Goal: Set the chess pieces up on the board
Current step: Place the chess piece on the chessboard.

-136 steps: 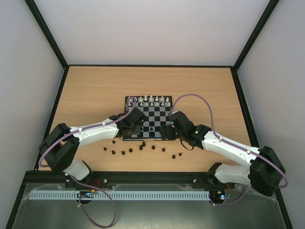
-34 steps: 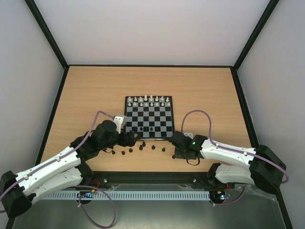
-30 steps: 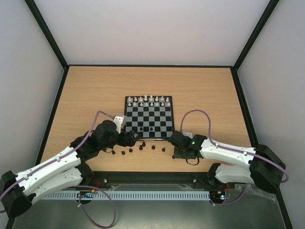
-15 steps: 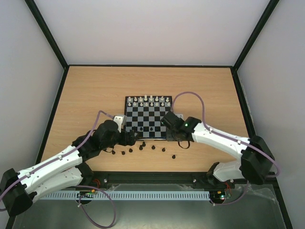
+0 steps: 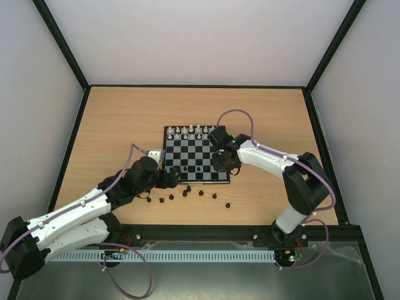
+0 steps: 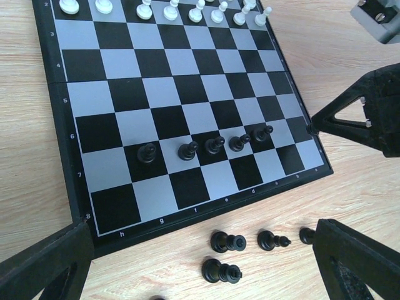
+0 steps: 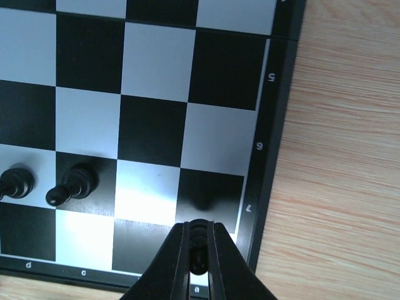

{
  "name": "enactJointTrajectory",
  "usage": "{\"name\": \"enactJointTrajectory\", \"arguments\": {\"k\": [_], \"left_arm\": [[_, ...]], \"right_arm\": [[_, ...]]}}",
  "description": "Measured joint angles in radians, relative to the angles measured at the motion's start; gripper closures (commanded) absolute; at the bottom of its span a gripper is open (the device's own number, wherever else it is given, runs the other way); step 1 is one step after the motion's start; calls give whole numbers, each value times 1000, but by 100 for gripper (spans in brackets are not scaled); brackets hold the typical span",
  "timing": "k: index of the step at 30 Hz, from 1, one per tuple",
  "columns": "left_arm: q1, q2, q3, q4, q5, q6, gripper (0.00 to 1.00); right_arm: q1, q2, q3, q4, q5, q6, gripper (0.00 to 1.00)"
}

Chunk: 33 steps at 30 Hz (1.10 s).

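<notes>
Small square chessboard (image 6: pixel 164 85): black and silvery-white checks, with a dark border carrying white letters and numerals. Tiny white chess figures (image 6: pixel 171 9) stand at the board's far edge. Five tiny black chess figures (image 6: pixel 215 144) stand in a row on its near half. Loose black figures (image 6: pixel 227 241) lie just off the board's near edge on the light wood-grain tabletop (image 5: pixel 125 125). Right gripper (image 7: pixel 197 250): black fingers shut around one black figure (image 7: pixel 197 232), above a black square by the board's border. Left arm (image 5: pixel 75 215) and right arm (image 5: pixel 269 159): white shells, black joints, a purple cable (image 5: pixel 237 114) on each.
</notes>
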Motion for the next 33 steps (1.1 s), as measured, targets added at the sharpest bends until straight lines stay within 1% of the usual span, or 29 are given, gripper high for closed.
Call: {"name": "enactJointTrajectory", "arguments": {"k": [8,28,33], "left_arm": [[4,31,0,0,-10,1,1],[27,38,0,10,-5,4,1],[27,50,0,12,-2,5,1]], "right_arm": [[-13,71,4,23,-39,-41,99],[-35,84,11,37,-43,-60,98],[-39,89,16,40,-42,-68,96]]}}
